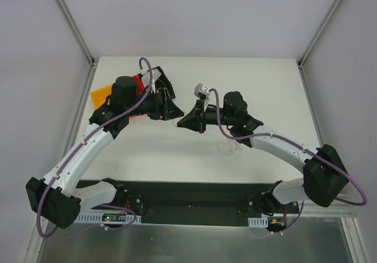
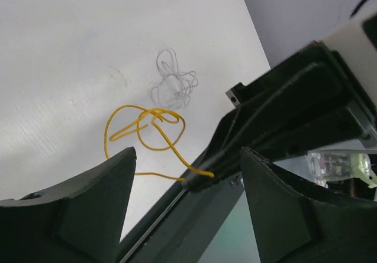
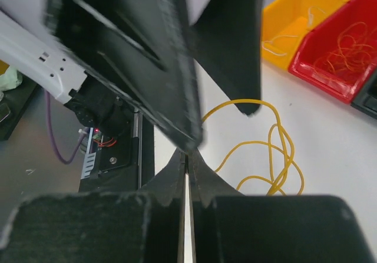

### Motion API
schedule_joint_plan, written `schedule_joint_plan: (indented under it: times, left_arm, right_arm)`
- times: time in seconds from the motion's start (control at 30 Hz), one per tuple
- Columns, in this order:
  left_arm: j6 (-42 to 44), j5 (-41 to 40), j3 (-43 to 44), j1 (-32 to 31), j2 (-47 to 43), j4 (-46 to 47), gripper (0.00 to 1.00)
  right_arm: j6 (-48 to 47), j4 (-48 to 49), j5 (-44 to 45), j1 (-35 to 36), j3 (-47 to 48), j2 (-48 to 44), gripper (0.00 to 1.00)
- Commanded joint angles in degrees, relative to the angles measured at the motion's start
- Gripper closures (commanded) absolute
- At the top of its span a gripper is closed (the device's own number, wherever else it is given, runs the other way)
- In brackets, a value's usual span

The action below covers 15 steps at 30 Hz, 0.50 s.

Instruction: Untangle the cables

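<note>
A thin yellow wire (image 2: 147, 130) hangs in loose loops above the white table; it also shows in the right wrist view (image 3: 277, 151). My right gripper (image 3: 188, 157) is shut, and in the left wrist view its pinched tip (image 2: 200, 179) holds one end of the yellow wire well above the table. My left gripper (image 2: 188, 151) is open wide and empty, with its fingers (image 2: 112, 180) on either side of the right gripper's tip. In the top view the two grippers meet nose to nose at mid-table, the left (image 1: 173, 106) and the right (image 1: 181, 122). No red or orange wire shows outside the bins.
A small tangle of pale, hair-thin wire (image 2: 174, 86) lies on the table beyond the yellow loops. A yellow bin (image 3: 294, 15) and a red bin (image 3: 341, 45) holding thin wires stand at the table's back left, behind the left arm (image 1: 101, 97). A black bin's edge (image 3: 368, 98) adjoins the red one.
</note>
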Motion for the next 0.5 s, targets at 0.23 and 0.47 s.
schedule_joint_plan:
  times: [0.23, 0.47]
  left_arm:
    - [-6.6, -0.9, -3.2, -0.6, -1.1, 2.6, 0.83]
    - [2.3, -17.7, -1.4, -0.4, -2.2, -1.6, 1.0]
  right_arm:
    - [-4.6, -0.6, 0.3, 4.9, 3.5, -2.8, 1.0]
    - [-7.1, -6.2, 14.6, 3.9, 2.2, -5.4, 0.51]
